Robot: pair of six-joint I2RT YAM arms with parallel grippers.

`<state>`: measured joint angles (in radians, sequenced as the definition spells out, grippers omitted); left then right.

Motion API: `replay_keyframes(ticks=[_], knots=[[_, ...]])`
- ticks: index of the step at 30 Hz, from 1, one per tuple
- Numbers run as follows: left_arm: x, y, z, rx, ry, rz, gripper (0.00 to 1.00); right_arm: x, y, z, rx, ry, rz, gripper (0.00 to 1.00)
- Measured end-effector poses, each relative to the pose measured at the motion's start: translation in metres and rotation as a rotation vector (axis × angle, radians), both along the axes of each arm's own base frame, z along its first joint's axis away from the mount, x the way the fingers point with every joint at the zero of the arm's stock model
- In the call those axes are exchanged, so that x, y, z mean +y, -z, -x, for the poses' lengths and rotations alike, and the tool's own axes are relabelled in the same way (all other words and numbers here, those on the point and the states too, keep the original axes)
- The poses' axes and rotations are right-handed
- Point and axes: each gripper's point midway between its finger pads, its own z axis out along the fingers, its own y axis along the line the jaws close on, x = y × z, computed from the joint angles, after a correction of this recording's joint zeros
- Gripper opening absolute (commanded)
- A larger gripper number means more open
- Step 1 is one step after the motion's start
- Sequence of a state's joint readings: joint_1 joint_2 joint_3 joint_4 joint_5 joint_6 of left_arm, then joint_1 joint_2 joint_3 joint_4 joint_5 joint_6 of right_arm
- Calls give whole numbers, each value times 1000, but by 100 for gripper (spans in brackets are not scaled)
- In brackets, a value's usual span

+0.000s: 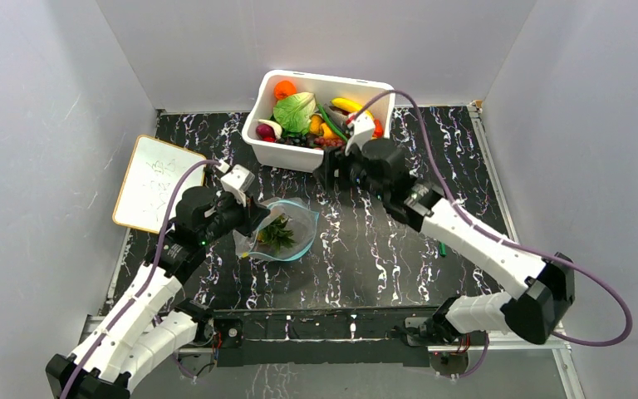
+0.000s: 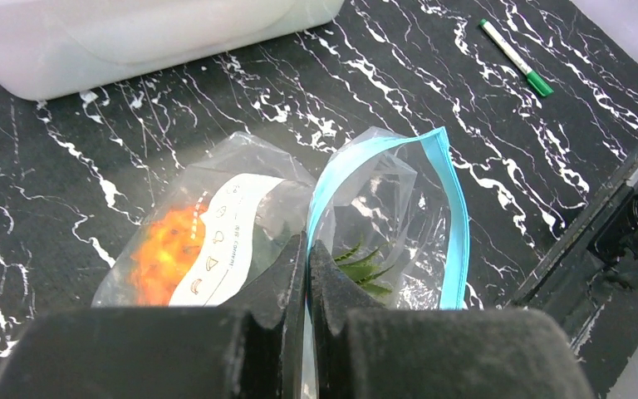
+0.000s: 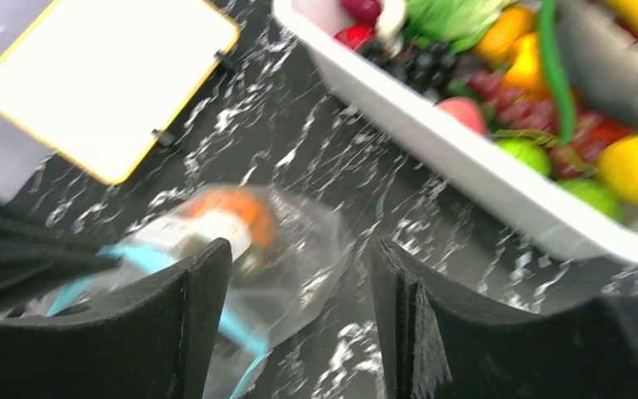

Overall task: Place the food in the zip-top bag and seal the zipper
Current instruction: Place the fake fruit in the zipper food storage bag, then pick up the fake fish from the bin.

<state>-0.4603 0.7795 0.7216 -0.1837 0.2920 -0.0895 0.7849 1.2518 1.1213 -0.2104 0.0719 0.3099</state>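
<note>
At the far left of the black marbled tabletop [image 1: 365,249] lay a white board with a yellow rim [image 1: 156,183], close to the wall. Just right of it, the left fingers [image 2: 289,278] were pinched together on the near edge of the zip-top bag [image 1: 297,218], with the teal zipper [image 2: 453,208] running into the slit between them. The bag was held up by that edge in front of the left arm with its mouth gaping, the zipper forming an open loop. Inside it sat an orange pineapple [image 2: 164,249], its body seen through the crinkled plastic beside a printed white label and its green crown [image 2: 364,264] pointing toward the mouth. Behind the bag, well apart from it, stood the white tub [image 1: 253,140], piled with more toy food [image 1: 299,112]: green leaves, an orange, yellow fruit and red pieces. The right fingers [image 3: 195,324] hung near the tub's near wall, spread wide with nothing between them, and the bag showed below them in the wrist view. Farther right, a green marker [image 1: 442,248] lay on the tabletop just beside the right arm.
</note>
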Motion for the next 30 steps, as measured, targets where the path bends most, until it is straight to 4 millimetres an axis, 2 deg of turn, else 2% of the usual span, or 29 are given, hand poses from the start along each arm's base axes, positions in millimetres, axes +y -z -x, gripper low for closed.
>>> replay_keyframes(ticks=[3, 7, 12, 17, 19, 23, 30], knots=[[-1, 6, 5, 6, 14, 9, 0, -14, -15, -35, -47, 46, 58, 62], [0, 2, 10, -20, 24, 24, 0, -39, -12, -85, -77, 122, 171, 56], [1, -2, 12, -45, 29, 25, 0, -59, 17, -137, -41, 144, 344, 57], [-3, -3, 15, -43, 55, 39, 0, -69, 44, -179, 16, 140, 452, 62], [-6, -3, 17, -35, 72, 46, 0, -74, 58, -194, 44, 142, 494, 63], [-8, 1, 18, -21, 88, 47, 0, -78, 82, -215, 74, 140, 565, 58], [-8, 1, 20, -28, 92, 51, 0, -87, 117, -257, 80, 153, 678, 60]])
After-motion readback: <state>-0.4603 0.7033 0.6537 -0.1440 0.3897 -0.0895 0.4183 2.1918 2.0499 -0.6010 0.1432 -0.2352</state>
